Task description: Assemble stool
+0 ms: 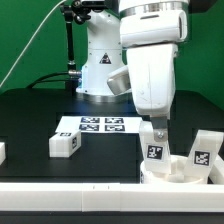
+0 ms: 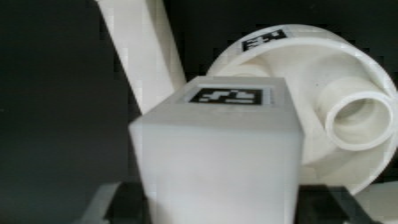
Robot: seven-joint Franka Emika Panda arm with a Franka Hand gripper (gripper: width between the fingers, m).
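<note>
The stool's round white seat (image 1: 172, 177) lies at the exterior view's right, close to the front rail. My gripper (image 1: 157, 133) hangs straight down over the seat's left part and is shut on a white leg (image 1: 155, 152) whose tag faces the camera. The leg's lower end sits at the seat's rim. In the wrist view the tagged leg (image 2: 224, 130) fills the space between my dark fingers (image 2: 125, 205), with my gripper (image 2: 222, 208) around it and the seat (image 2: 329, 95) behind it. A second leg (image 1: 203, 150) stands at the seat's right side.
The marker board (image 1: 95, 125) lies mid-table before the robot's base. A loose leg (image 1: 65, 145) lies in front of its left end, and another white part (image 1: 2, 152) shows at the left edge. A long white rail (image 1: 80, 190) runs along the front; a rail (image 2: 139, 50) also crosses the wrist view.
</note>
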